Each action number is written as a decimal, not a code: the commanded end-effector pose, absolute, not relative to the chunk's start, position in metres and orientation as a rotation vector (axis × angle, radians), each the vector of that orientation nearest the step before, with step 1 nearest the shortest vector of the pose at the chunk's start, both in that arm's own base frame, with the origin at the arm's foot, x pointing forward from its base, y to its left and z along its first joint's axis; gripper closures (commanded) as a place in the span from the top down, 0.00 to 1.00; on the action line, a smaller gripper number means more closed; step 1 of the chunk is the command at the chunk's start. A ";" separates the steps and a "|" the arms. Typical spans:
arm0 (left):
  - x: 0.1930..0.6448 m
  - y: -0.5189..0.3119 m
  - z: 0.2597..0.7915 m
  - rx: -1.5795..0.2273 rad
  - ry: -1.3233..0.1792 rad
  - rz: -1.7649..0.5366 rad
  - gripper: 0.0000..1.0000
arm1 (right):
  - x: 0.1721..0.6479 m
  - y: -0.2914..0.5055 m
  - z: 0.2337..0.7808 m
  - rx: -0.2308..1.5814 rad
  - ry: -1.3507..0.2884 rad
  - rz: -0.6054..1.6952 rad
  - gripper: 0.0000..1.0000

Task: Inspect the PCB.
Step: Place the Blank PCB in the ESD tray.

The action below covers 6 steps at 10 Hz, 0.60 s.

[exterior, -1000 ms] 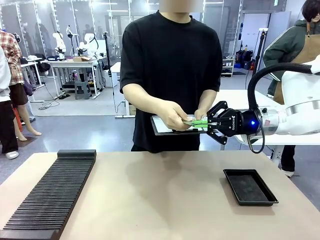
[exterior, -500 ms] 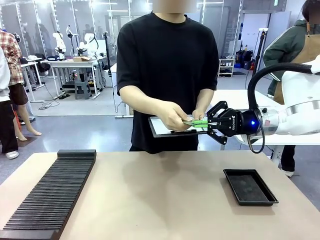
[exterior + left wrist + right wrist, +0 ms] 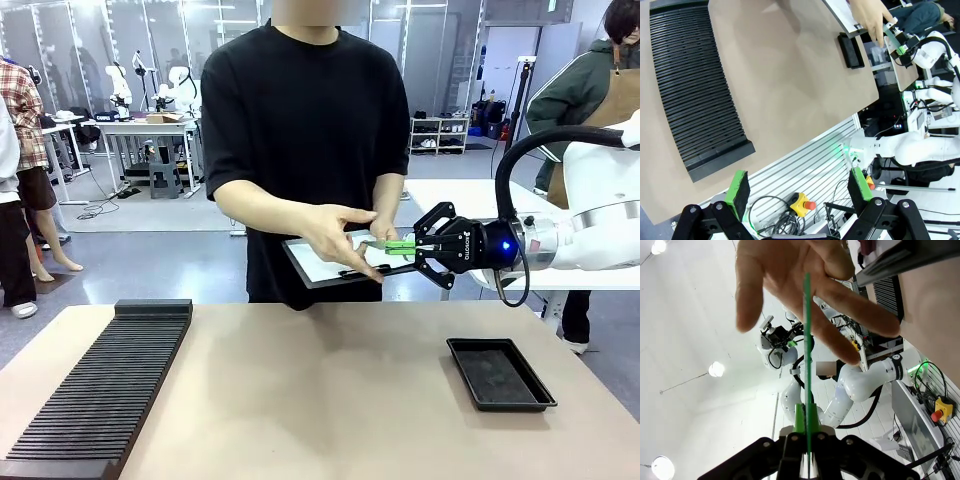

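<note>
Two tools: right tool (image 3: 408, 246) pinches PCB (image 3: 385, 244), ROBOTIQ print (image 3: 466, 247) on body; left tool (image 3: 797, 187) spread wide, holding nothing.

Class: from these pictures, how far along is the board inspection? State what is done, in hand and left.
Done: the circuit board is off the table, clamped in the right gripper and held out to the person. In hand: the person's hand is open at its far end, clipboard below. Left: likely a verdict, then setting it down, perhaps in the black tray.

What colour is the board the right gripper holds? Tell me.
Green; the PCB shows best edge-on in the right wrist view.
</note>
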State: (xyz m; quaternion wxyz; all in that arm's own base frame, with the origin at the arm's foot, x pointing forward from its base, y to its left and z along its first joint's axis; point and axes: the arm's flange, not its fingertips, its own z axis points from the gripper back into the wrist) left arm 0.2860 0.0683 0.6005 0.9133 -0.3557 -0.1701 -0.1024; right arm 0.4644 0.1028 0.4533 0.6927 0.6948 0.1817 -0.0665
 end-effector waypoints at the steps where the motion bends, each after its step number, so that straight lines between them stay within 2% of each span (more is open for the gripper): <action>1: 0.287 0.068 0.605 -0.727 -0.342 -0.211 1.00 | 0.464 0.103 0.455 1.550 0.404 -0.144 0.00; 6: 0.287 0.068 0.605 -0.727 -0.342 -0.211 1.00 | 0.464 0.103 0.455 1.550 0.404 -0.144 0.00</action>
